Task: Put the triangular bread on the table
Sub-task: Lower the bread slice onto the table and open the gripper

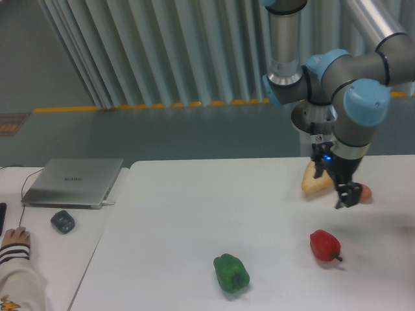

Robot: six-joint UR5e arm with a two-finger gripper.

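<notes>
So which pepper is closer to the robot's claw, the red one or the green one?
The red pepper. It sits just below the gripper on the right side of the table, while the green pepper lies farther off to the left, nearer the front edge.

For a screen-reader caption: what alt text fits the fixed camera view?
A robot gripper hovers beside the triangular bread lying on the white table, with a red pepper, a green pepper and a laptop nearby.

We see the robot arm (337, 71): silver-grey tubular links, pale blue caps on rounded joints, a chrome band on the vertical column, and a small black tool (345, 192) beneath a glowing blue light.
</notes>
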